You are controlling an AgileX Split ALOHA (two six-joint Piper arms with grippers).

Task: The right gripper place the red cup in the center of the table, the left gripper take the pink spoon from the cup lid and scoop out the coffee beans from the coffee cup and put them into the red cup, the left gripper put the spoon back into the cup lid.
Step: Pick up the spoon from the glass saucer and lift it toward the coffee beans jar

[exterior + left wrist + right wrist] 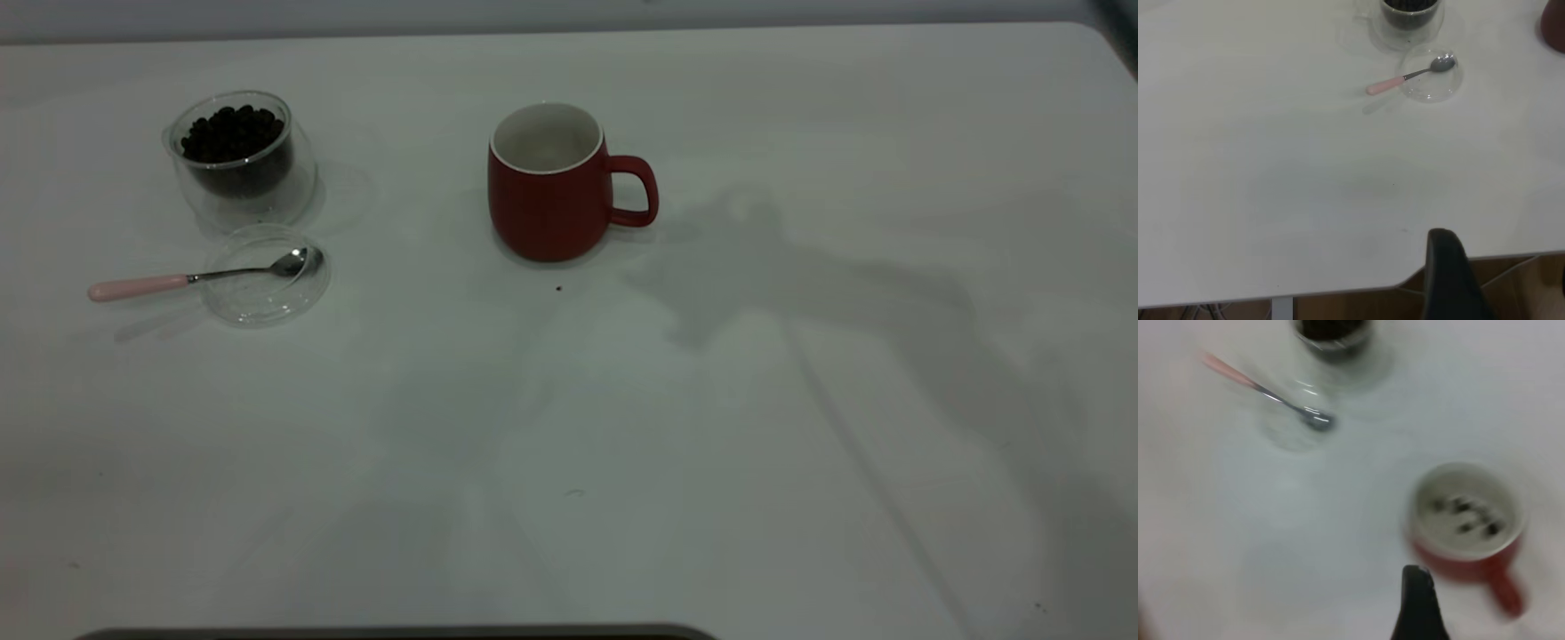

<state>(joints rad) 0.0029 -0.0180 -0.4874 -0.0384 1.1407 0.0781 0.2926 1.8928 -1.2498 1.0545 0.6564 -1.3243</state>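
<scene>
Beans [1465,517] are seen inside the red cup [549,187]; the pink spoon [200,278] rests across the cup lid [265,276]. The left fingers are part open, the right open. The overhanging spoon could be tipped off.

A brown floor [1358,308] and pale cables [1511,267] below.

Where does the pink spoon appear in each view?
Exterior view: pink spoon at left, bowl resting in the cup lid.
Left wrist view: upper middle, in the lid.
Right wrist view: upper left.
Shared landmark: the coffee cup beside the lid.
</scene>
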